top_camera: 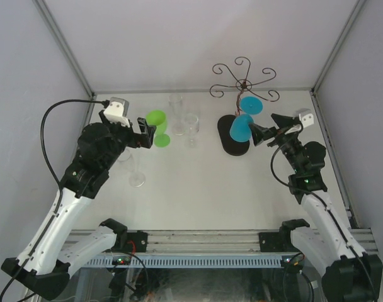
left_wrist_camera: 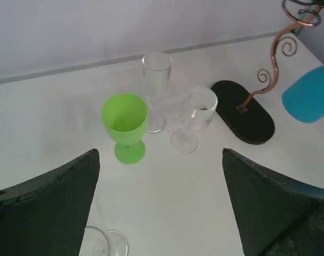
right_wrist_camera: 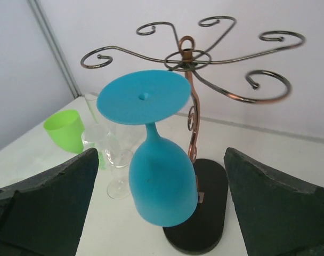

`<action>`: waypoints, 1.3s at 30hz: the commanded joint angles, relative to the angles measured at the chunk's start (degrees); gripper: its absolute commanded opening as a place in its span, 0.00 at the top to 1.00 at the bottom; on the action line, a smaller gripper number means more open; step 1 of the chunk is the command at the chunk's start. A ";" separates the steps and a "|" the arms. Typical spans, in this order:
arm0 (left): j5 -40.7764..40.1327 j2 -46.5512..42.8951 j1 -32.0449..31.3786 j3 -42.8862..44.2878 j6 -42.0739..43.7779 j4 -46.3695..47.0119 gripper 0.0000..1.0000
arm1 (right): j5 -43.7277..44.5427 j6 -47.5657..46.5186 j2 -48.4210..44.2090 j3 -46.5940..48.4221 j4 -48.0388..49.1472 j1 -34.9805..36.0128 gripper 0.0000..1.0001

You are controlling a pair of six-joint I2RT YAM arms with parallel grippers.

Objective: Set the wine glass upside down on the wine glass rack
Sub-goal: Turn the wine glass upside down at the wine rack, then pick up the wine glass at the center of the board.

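Note:
The blue wine glass (right_wrist_camera: 162,176) hangs upside down and slightly tilted, its round foot (right_wrist_camera: 143,96) up under the curled arms of the wine glass rack (right_wrist_camera: 188,56). Where the foot meets the wire is not clear. My right gripper (right_wrist_camera: 161,152) is open, with the bowl just beyond its fingertips. From above, the glass (top_camera: 240,128) hangs over the rack's black base (top_camera: 232,146), just left of the right gripper (top_camera: 269,126). My left gripper (top_camera: 146,131) is open with nothing between its fingers.
A green goblet (left_wrist_camera: 124,120), a tall clear flute (left_wrist_camera: 156,80) and a short clear glass (left_wrist_camera: 198,109) stand left of the rack base (left_wrist_camera: 247,114). Another clear glass (left_wrist_camera: 103,242) stands close under the left gripper (left_wrist_camera: 160,152). Walls close the table's back and sides.

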 commanded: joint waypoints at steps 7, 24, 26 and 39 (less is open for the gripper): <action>-5.07 3.58 0.47 0.87 1.67 -1.89 0.00 | 2.17 10.05 -17.11 1.26 -31.86 -2.11 0.00; -4.88 25.33 1.39 17.59 8.89 -20.47 0.00 | -6.80 7.16 -20.54 1.74 -48.51 -2.92 0.00; -3.63 27.91 2.08 18.88 8.91 -21.39 0.00 | -6.66 7.13 -20.93 1.70 -49.27 -2.93 0.00; -0.93 41.41 5.44 25.20 11.11 -22.89 0.00 | -4.23 7.60 -22.83 1.65 -50.42 -2.90 0.00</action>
